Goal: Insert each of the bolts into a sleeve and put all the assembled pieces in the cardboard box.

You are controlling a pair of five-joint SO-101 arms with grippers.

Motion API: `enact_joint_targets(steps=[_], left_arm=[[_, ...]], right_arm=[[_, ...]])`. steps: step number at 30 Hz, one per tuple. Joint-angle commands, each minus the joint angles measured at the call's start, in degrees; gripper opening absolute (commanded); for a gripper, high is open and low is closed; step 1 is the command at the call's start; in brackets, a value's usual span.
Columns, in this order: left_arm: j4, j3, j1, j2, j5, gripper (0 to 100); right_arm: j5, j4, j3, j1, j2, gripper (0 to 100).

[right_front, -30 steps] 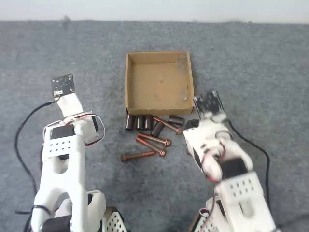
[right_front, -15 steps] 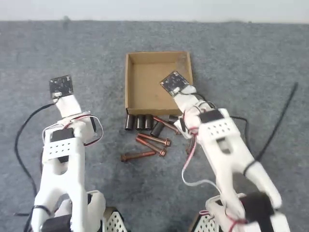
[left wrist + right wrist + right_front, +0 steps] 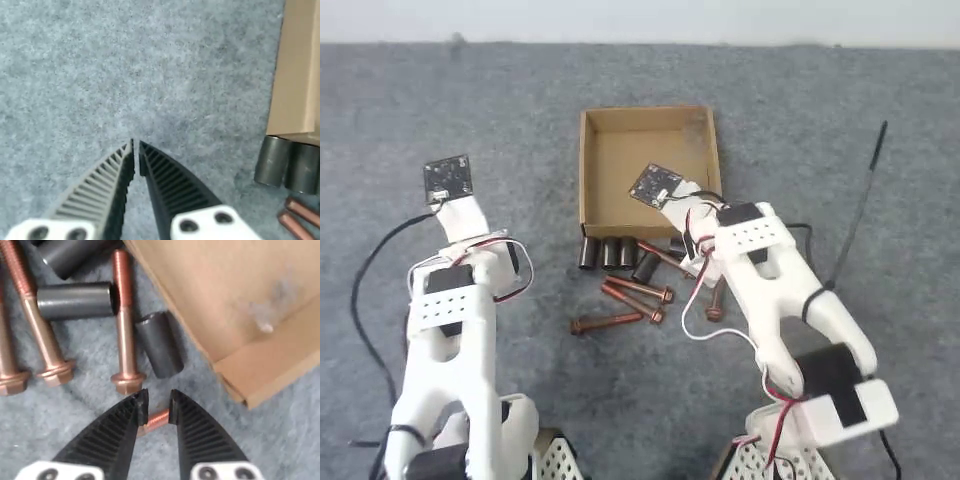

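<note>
The open cardboard box [image 3: 650, 165] sits mid-table. Just in front of it lie several dark sleeves [image 3: 610, 252] and several copper bolts [image 3: 638, 290] on the grey carpet. My right gripper [image 3: 158, 408] is down by the box's near right corner, its fingers parted around the thin end of a copper bolt [image 3: 155, 421]; that same bolt [image 3: 717, 298] lies beneath the right arm. Beside it are a sleeve [image 3: 160, 344] and another bolt [image 3: 123, 320]. My left gripper [image 3: 135, 146] is shut and holds nothing, over bare carpet left of the sleeves [image 3: 272, 160].
Grey carpet covers the table. Loose cables trail beside both arms, one [image 3: 855, 215] sticking up at the right. The box wall [image 3: 295, 70] stands close to the sleeve row. There is free room left of the box and along the back.
The right arm has turned its wrist and come down to the bolts beside the box. The left arm has hardly moved.
</note>
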Motion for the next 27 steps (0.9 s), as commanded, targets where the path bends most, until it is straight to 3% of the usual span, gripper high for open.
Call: enact_joint_targets(steps=[1,8,13,27], left_arm=[[-1.5,-0.4,0.3,-0.1,-0.4,1],[-1.8,-0.3,0.2,-0.1,-0.4,1],[-4.3,0.8,-0.1,-0.1,-0.4,1],[-4.3,0.7,0.2,-0.1,-0.4,1]], right_arm=[[4.1,-0.8,-6.8,-0.6,1.6,7.0],[9.3,-0.6,-10.6,-1.5,5.8,7.2],[10.4,1.7,-13.9,-2.0,9.2,14.5],[11.8,2.2,-22.6,-2.4,19.7,12.3]])
